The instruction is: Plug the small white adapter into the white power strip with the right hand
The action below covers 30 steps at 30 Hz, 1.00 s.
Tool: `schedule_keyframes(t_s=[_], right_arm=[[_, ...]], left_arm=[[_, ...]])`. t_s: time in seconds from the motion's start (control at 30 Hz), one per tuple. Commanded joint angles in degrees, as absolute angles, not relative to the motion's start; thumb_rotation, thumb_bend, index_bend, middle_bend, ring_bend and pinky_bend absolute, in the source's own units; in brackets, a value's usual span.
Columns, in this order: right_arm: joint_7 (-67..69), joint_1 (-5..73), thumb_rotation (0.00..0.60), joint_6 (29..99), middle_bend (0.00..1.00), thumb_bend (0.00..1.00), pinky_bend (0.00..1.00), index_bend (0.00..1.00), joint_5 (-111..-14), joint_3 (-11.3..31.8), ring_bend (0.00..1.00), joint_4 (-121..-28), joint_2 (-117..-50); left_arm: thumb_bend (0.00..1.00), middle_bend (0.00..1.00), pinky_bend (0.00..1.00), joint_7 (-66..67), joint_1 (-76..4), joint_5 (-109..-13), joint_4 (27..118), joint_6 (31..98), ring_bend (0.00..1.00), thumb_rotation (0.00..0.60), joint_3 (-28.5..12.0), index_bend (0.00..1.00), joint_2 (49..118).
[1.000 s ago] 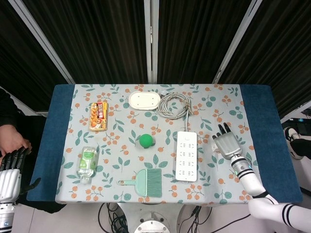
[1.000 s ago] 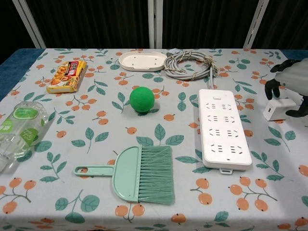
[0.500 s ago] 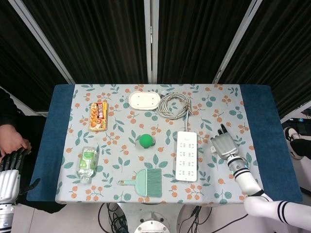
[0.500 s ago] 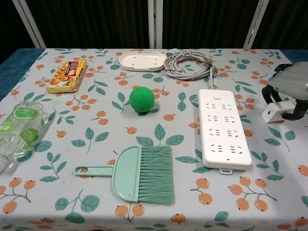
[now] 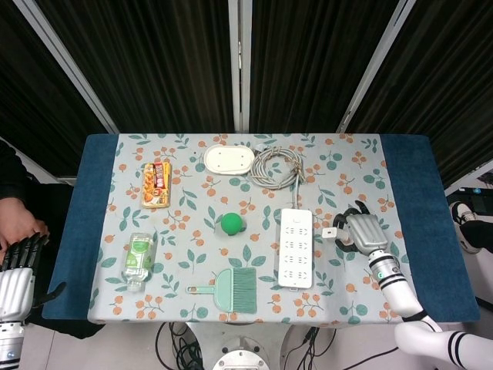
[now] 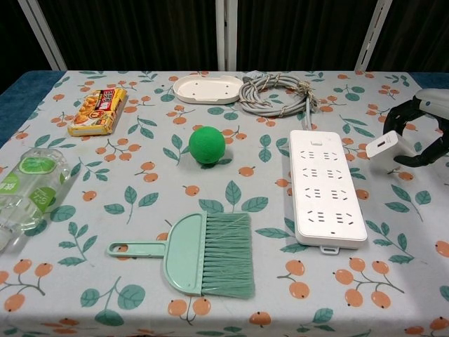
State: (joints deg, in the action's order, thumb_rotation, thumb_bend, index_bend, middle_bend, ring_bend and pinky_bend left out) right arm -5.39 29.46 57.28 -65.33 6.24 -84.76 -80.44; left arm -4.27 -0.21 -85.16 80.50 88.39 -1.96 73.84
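Observation:
The small white adapter (image 6: pixel 382 145) (image 5: pixel 330 232) hangs above the tablecloth, just right of the white power strip (image 6: pixel 325 185) (image 5: pixel 296 247). My right hand (image 6: pixel 419 133) (image 5: pixel 360 231) pinches it between thumb and fingertips, and it sits tilted with one end pointing toward the strip. The strip lies flat with its sockets facing up and nothing plugged in. Its grey cable (image 6: pixel 275 93) is coiled behind it. My left hand (image 5: pixel 15 270) hangs off the table's left edge, holding nothing, fingers apart.
A green ball (image 6: pixel 207 145) sits left of the strip. A green hand brush (image 6: pixel 203 252) lies near the front. A white oval dish (image 6: pixel 208 88), a snack packet (image 6: pixel 98 110) and a plastic bottle (image 6: pixel 27 185) occupy the back and left.
My right hand closed on the adapter, lifted it off the cloth and carried it left toward the power strip. The left hand has not moved.

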Motion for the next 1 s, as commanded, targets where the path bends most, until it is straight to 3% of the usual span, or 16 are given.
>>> schedule_keyframes(t_s=[0.03, 0.53, 0.8, 1.0], right_arm=[[10.7, 26.5, 0.6, 56.7, 0.53, 0.29, 0.0, 0.65, -70.1, 7.4, 0.23, -78.6, -83.6], [33.4, 27.5, 0.6, 55.5, 0.53, 0.3, 0.0, 0.66, -79.5, 6.2, 0.23, -63.7, -91.2], [33.9, 27.2, 0.6, 56.6, 0.39, 0.3, 0.0, 0.63, -80.9, 5.4, 0.07, -62.1, -91.1], [32.9, 26.7, 0.6, 57.2, 0.35, 0.26, 0.0, 0.58, -80.9, 5.1, 0.03, -62.1, -90.5]], left_arm=[[0.14, 0.0, 0.0, -4.2, -0.3, -85.2, 80.5, 88.3, 0.0, 0.6, -1.9, 0.04, 73.9], [0.14, 0.0, 0.0, -4.7, -0.2, -85.3, 80.3, 88.2, 0.0, 0.6, -1.8, 0.04, 74.0], [0.14, 0.0, 0.0, -5.2, -0.2, -85.4, 80.0, 88.1, 0.0, 0.6, -1.7, 0.04, 74.1], [0.14, 0.0, 0.0, -5.4, -0.2, -85.4, 79.9, 88.0, 0.0, 0.6, -1.6, 0.04, 74.0]])
